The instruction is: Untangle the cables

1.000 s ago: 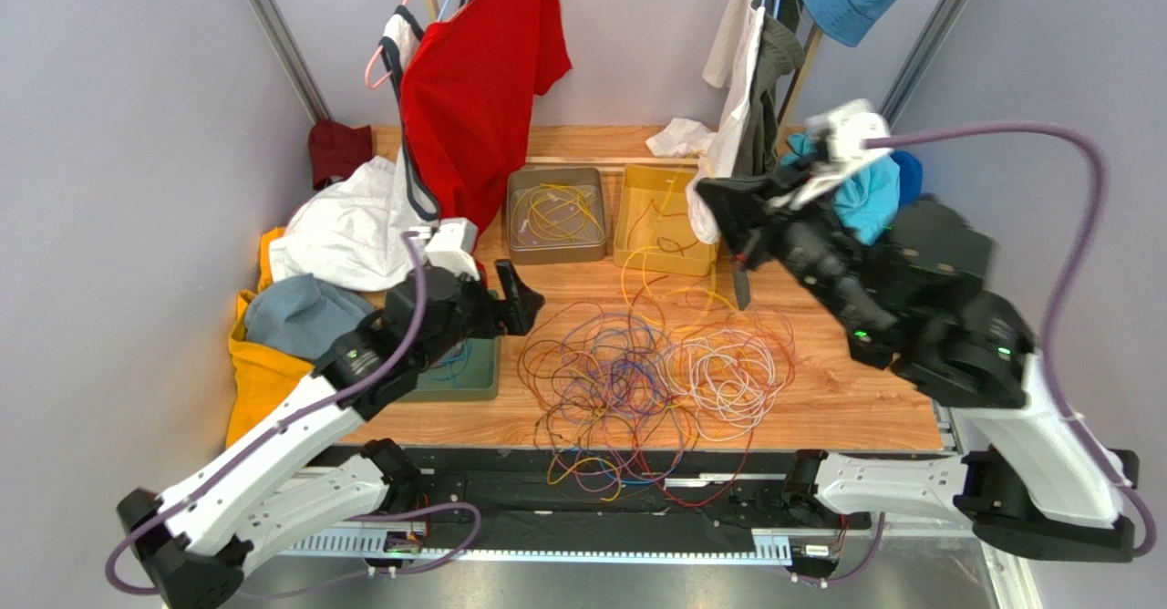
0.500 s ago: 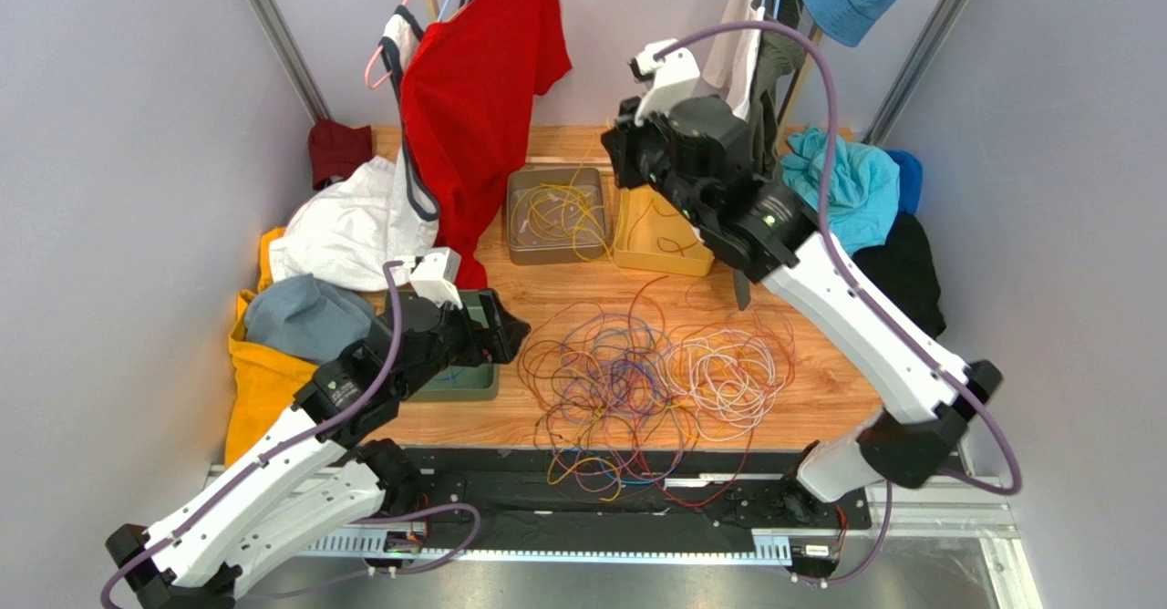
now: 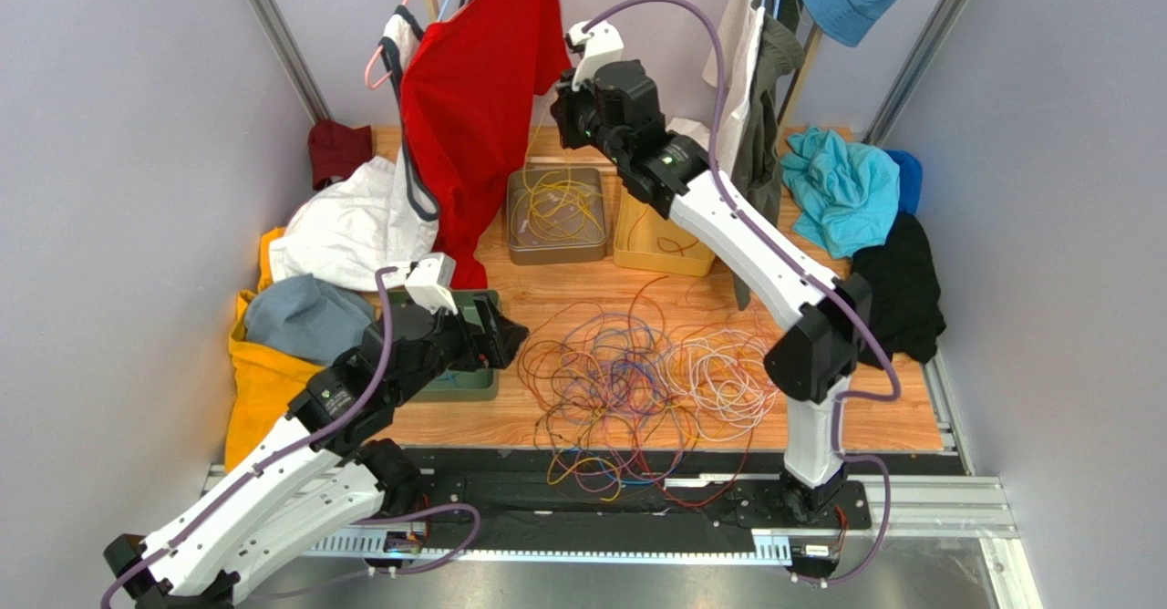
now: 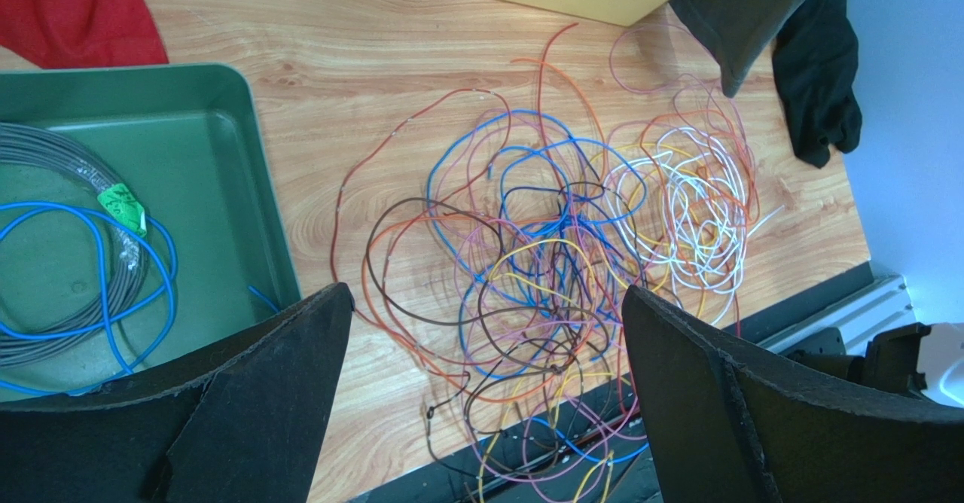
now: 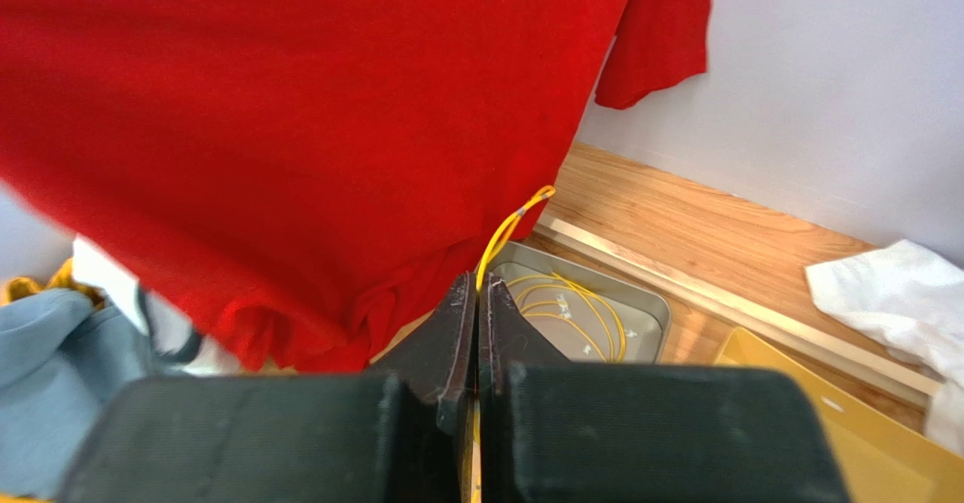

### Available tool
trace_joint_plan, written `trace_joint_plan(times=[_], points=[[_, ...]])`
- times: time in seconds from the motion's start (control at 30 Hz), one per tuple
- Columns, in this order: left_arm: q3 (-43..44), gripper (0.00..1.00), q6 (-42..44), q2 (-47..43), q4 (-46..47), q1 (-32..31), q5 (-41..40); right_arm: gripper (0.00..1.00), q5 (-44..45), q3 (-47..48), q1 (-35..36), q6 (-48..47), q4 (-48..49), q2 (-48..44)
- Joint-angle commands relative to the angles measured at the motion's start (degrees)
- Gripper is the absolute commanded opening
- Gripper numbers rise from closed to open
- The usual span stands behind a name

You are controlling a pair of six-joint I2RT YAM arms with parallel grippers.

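- The right gripper [image 5: 476, 285] pinches a thin yellow cable [image 5: 510, 223], up above the grey metal tray [image 5: 647, 309].
- The left gripper [image 4: 487, 300] is spread wide, just beside the tangled coloured cables [image 4: 560, 260] on the wooden worktop [image 4: 340, 63].

The cables [image 3: 644, 377] lie on the table [image 3: 870, 415] — bins [image 3: 556, 259] behind, tray [image 4: 255, 153] left.

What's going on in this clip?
The right arm's fingers are shut on a yellow cable, held above the grey tray at the far side of the table, where other yellow cables already lie. The left arm's fingers hang open between the green tray and the tangled pile of cables, gripping nothing. Most of the cables lie knotted in that one pile.
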Motion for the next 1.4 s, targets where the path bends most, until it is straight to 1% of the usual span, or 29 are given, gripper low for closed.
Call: trace_joint_plan(times=[0.0, 0.27, 0.47, 0.67, 0.7, 0.77, 0.8, 0.83, 0.87, 0.9, 0.97, 1.03, 1.07, 1.1, 1.17, 1.2, 1.3, 1.33, 1.37], points=[[-0.20, 0.98, 0.92, -0.03, 0.50, -0.04, 0.11, 0.00, -1.55, 3.79, -1.84, 1.19, 6.03, 4.86], [-1.79, 0.98, 1.63, -0.65, 0.05, 0.05, -1.38, 0.00, -1.90, -0.34, -3.17, 2.16, 13.42, 11.81], [-2.05, 0.98, 1.28, -0.12, 0.49, 0.05, -0.85, 0.00, -2.43, -1.31, -5.36, 4.01, 11.77, 17.00], [-2.75, 0.98, 0.75, 1.02, 1.64, 0.05, 0.11, 0.00, -6.47, -1.49, -5.45, 5.67, 9.40, 19.64], [-2.84, 0.98, 0.66, 1.11, 1.46, 0.05, 0.11, 0.08, -6.65, -1.14, -5.45, 5.94, 8.34, 20.07], [-2.84, 0.98, 0.48, 1.38, 1.55, 0.05, 0.38, 0.34, -6.65, -2.00, -5.45, 6.20, 6.93, 19.38], [-3.01, 0.98, 0.40, 1.38, 1.55, 0.05, 0.29, 0.50, -6.65, -3.49, -5.19, 6.38, 7.62, 16.94], [-3.10, 0.99, 0.22, 1.20, 1.64, 0.05, 0.29, 0.55, -6.39, -5.60, -5.01, 6.29, 8.76, 15.00], [-3.19, 0.99, 0.05, 1.11, 1.72, 0.05, 0.12, 0.61, -5.95, -10.84, -4.93, 6.29, 12.08, 12.89], [-3.19, 0.99, -0.04, 1.03, 1.81, 0.05, -0.06, 0.69, -4.82, -12.98, -4.49, 6.55, 13.24, 8.43], [-3.10, 0.99, -0.39, 1.02, 2.34, 0.05, -0.33, 0.72, -3.32, -16.41, -4.22, 6.64, 14.04, 4.19], [-2.75, 0.99, -0.75, 1.20, 2.78, 0.05, 0.20, 0.75, -1.21, -21.68, -3.87, 6.91, 14.48, -2.22], [-2.58, 0.99, -1.01, 1.55, 2.95, 0.05, 0.46, 0.75, -0.94, -23.79, -3.78, 7.26, 15.88, -6.42], [-2.49, 0.99, -1.10, 1.73, 3.22, 0.05, 0.64, 0.75, -0.76, -28.08, -3.78, 7.52, 16.41, -8.46], [-2.49, 0.99, -1.54, 2.43, 4.27, 0.05, 1.34, 0.75, -0.59, -32.14, -3.52, 7.96, 17.55, -14.07], [-2.49, 0.99, -1.71, 2.69, 4.54, -0.04, 1.34, 0.76, -0.06, -35.29, -3.17, 7.88, 17.65, -15.76], [-2.49, 0.99, -2.06, 3.83, 5.24, 0.05, 1.70, 0.76, 2.48, -40.32, -2.12, 7.61, 17.56, -22.70], [-2.40, 0.99, -2.07, 4.27, 5.59, -0.04, 1.87, 0.76, 2.92, -44.34, -1.85, 7.96, 17.65, -24.55], [-2.40, 0.99, -2.07, 4.54, 5.85, 0.05, 1.87, 0.75, 3.02, -46.21, -1.59, 9.70, 16.86, -28.31]])
